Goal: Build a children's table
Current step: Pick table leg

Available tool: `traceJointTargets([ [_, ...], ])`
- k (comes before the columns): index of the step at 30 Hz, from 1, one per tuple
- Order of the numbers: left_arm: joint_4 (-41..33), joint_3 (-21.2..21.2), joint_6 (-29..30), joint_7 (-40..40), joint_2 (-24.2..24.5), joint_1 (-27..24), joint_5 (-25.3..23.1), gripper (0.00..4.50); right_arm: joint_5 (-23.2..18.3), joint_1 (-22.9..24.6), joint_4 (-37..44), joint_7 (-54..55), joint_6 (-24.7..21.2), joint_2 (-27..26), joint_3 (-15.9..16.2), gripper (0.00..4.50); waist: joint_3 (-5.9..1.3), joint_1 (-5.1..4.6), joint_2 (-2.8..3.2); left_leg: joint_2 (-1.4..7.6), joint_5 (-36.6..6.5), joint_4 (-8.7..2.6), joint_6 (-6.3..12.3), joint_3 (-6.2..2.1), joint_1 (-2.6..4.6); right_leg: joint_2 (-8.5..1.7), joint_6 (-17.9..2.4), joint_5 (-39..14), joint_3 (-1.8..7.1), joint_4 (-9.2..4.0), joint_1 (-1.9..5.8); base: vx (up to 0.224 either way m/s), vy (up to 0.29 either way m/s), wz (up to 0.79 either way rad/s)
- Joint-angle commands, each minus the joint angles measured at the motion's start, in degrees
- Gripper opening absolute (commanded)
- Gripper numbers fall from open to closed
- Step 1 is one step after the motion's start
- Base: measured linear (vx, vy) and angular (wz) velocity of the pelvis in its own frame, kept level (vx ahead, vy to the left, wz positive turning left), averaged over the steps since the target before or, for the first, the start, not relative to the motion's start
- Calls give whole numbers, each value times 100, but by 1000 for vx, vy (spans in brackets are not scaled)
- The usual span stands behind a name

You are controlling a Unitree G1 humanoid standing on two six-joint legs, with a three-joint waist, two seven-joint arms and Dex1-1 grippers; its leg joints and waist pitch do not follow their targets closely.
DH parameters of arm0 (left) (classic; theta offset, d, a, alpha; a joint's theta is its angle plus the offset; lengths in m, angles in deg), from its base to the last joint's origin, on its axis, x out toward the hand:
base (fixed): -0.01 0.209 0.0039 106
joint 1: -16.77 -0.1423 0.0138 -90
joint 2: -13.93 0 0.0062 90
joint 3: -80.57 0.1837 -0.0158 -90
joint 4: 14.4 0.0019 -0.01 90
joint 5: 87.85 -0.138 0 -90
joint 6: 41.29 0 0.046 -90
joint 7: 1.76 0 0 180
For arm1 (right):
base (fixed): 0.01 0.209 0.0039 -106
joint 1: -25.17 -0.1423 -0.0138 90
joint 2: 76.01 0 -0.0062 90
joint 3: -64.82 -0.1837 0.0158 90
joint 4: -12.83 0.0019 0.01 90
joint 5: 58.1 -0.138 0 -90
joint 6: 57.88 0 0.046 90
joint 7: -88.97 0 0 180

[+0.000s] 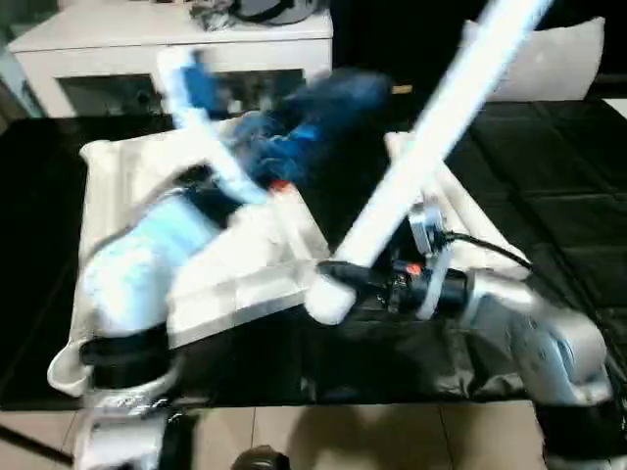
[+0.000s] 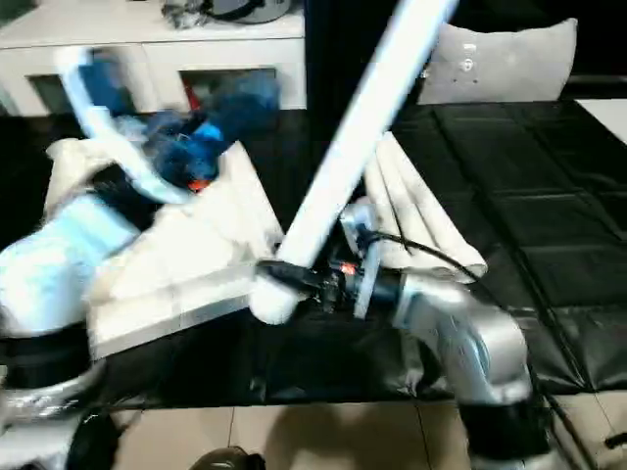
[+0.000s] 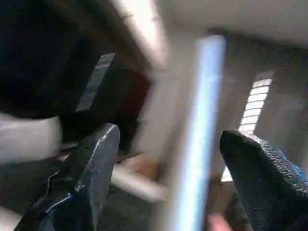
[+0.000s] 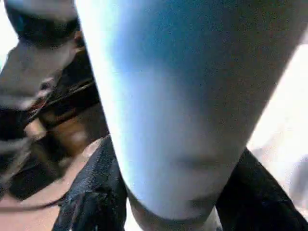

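The right gripper [image 1: 345, 277] is clenched on a white tube leg [image 1: 431, 147] near the leg's lower end, one black finger on either side of it; in the right wrist view the leg [image 4: 183, 106] sits squarely between the two fingers [image 4: 91, 197], touching both. The held leg slants steeply, its lower end [image 2: 272, 299] just above the near edge of the tabletop [image 1: 245, 274] and its upper end running out of the head pictures at the top. The left gripper [image 3: 168, 159] stands released, its fingers [image 3: 91, 163] spread wide with nothing pressed between them; a pale tube crosses the gap in that wrist view, clear of both pads. In the head views the left arm [image 1: 147, 264] reaches over the tabletop, heavily blurred. The white tabletop lies flat on the black mat [image 1: 549, 186], ribbed side up, and more white legs [image 2: 421, 215] lie side by side on the mat just to its right, behind the right wrist. A white cabinet [image 1: 147, 49] stands beyond the mat.
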Motion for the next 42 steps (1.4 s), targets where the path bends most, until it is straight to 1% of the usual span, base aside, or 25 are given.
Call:
traceJointTargets([
  [1, -314, 33, -158, -257, 212, -292, -633, 375, 274, 31, 295, 649, -80, -94, -118, 192, -342, 23, -207, 350, -817, -410, -52, -145, 121, -456, -858, -534, 229, -486, 192, 0, 0, 0],
  [2, -500, 31, -155, -404, 293, -519, -825, 375, 496, 99, 365, 904, -102, -112, -40, 192, -362, 48, -119, 366, -819, -415, -157, -148, 165, -458, -769, -653, 231, -486, 144, 0, 0, 0],
  [4, -681, 46, -118, -615, 385, -754, -1002, 375, 659, 179, 431, 1139, -105, -159, 18, 192, -348, 46, -126, 374, -849, -435, -235, -147, 162, -443, -751, -616, 233, -483, 131, 0, 0, 0],
  [6, -1303, 15, -39, -1587, 374, -1608, -1489, 375, 1042, 376, 603, 2002, -178, -446, 0, 192, -321, 31, -270, 373, -977, -480, -295, -128, 160, -439, -733, -675, 239, -494, 132, 0, 0, 0],
  [9, -1650, 118, -77, -2113, 316, -2213, -2030, 375, 1338, 411, 788, 2345, 104, -588, 33, 192, -312, 22, -209, 382, -1162, -490, -391, -136, 176, -425, -644, -695, 246, -519, 96, 0, 0, 0],
  [10, -1741, 242, -81, -2367, 229, -2537, -2341, 375, 1466, 418, 878, 2418, 437, -655, 53, 192, -293, 29, -131, 376, -1330, -511, -457, -155, 186, -421, -551, -815, 249, -524, 73, 0, 0, 0],
  [14, -1749, 500, -193, -2691, 46, -2904, -2773, 375, 1734, 542, 983, 2566, 1160, -770, 58, 192, -248, 20, -169, 380, -1871, -553, -571, -164, 200, -439, -319, -1390, 277, -634, 35, 0, 0, 0],
  [18, -1484, 713, -583, -2906, 17, -3019, -3107, 375, 1484, 887, 1145, 2989, 494, -1042, -167, 192, -245, -22, -177, 348, -1976, -566, -591, -180, 203, -405, -252, -1364, 283, -627, 28, 0, 0, 0],
  [21, -1342, 806, -740, -3025, -45, -3004, -3335, 375, 1470, 1083, 1149, 2876, 430, -985, -28, 192, -255, -23, -229, 358, -1860, -560, -541, -186, 175, -417, -213, -1134, 284, -622, 53, 0, 0, 0],
  [25, -1430, 820, -602, -3209, -112, -2936, -3529, 375, 1598, 1005, 1039, 2824, 563, -953, 213, 192, -257, -72, -174, 368, -1803, -555, -613, -209, 186, -391, -272, -967, 257, -599, 50, 0, 0, 0],
  [26, -1481, 961, -573, -3241, -4, -2942, -3690, 375, 1639, 953, 998, 2860, 604, -975, 237, 192, -203, -96, -180, 270, -2089, -726, -651, -539, -57, -325, -348, -546, -88, -452, 241, 0, 0, 0],
  [27, -1494, 986, -490, -3273, -6, -2943, -3692, 375, 1644, 917, 987, 2873, 606, -991, 242, 192, -273, -137, -5, 299, -2365, -763, -651, -666, 23, -224, -384, -362, -193, -434, 246, 0, 0, 0],
  [28, -1471, 992, -448, -3332, -27, -2945, -3697, 375, 1648, 860, 980, 2902, 565, -1024, 228, 192, -291, -316, 43, 504, -2838, -859, -452, -1141, 150, -120, -531, -208, -263, -249, 193, -9, -47, 41],
  [29, -1468, 992, -442, -3338, -30, -2946, -3697, 375, 1648, 854, 979, 2905, 561, -1027, 226, 192, -277, -339, 118, 576, -3094, -947, -387, -1357, 217, -49, -664, -383, -270, -88, 147, -6, -79, 55],
  [30, -1461, 1040, -499, -3347, -23, -2976, -3767, 375, 1582, 850, 968, 2883, 514, -1029, 177, 192, -228, -435, 63, 621, -3413, -1099, 30, -1875, 317, 44, -903, -1012, -146, 285, 3, -6, -79, 55],
  [31, -1467, 1077, -545, -3336, 0, -2996, -3828, 375, 1559, 855, 964, 2872, 506, -1021, 161, 192, -229, -418, 51, 523, -3412, -1077, 129, -1924, 321, 60, -977, -1020, -72, 327, -55, 5, -150, 67],
  [32, -1542, 1066, -434, -3358, -29, -3042, -3834, 375, 1399, 858, 959, 2847, 433, -1076, 93, 192, -227, -440, -111, 733, -3012, -957, 411, -1531, 338, -123, -1052, -628, 144, 226, -69, 8, -240, 60],
  [33, -1556, 1064, -410, -3364, -38, -3051, -3835, 375, 1358, 862, 962, 2838, 417, -1090, 76, 192, -178, -383, -134, 536, -2864, -897, 485, -1315, 213, -198, -1315, -638, 233, -48, -38, 8, -240, 60],
  [34, -1556, 1064, -410, -3364, -38, -3051, -3835, 375, 1358, 862, 962, 2838, 417, -1090, 76, 192, -155, -301, -393, -215, -2011, -150, 483, -787, -46, -498, -2238, -987, 417, -796, 139, 3, -274, 23],
  [35, -1728, 1052, -340, -3381, -9, -3101, -3895, 375, 1324, 884, 993, 2760, 417, -1043, 113, 192, -173, 14, -434, -287, -928, 708, 399, -384, -181, -863, -1977, -1696, 570, -990, 336, 14, -245, 2],
  [37, -1869, 1052, -324, -3347, 58, -3157, -3925, 375, 1472, 933, 1011, 2676, 550, -928, 245, 192, -103, 116, -553, -285, -354, 517, 195, -367, -262, -684, -619, -1688, 591, -862, 334, 10, -228, 0],
  [38, -1926, 1056, -307, -3314, 124, -3216, -3936, 375, 1531, 992, 1027, 2614, 669, -891, 308, 192, -199, 202, -429, -124, -329, 117, 248, -405, -127, -599, 571, -1148, 537, -724, 445, -21, -169, 4],
  [39, -1937, 1056, -295, -3309, 140, -3230, -3938, 375, 1526, 1008, 1038, 2589, 695, -886, 315, 192, -216, 205, -392, -26, -409, -1, 284, -423, -36, -562, 700, -932, 470, -743, 429, -21, -169, 4],
  [40, -1968, 1033, -269, -3314, 133, -3275, -3911, 375, 1531, 1047, 1093, 2624, 713, -898, 267, 192, -268, 213, -332, 139, -355, -155, 371, -472, 56, -403, 827, -295, 320, -663, 396, -20, -111, 8],
  [42, -2008, 1052, -260, -3289, 129, -3283, -3917, 375, 1363, 1093, 1131, 2721, 713, -1044, 66, 192, -266, 194, -267, 350, -372, -223, 349, -520, 85, -344, 1009, 179, 174, -603, 333, -7, -70, 4],
])
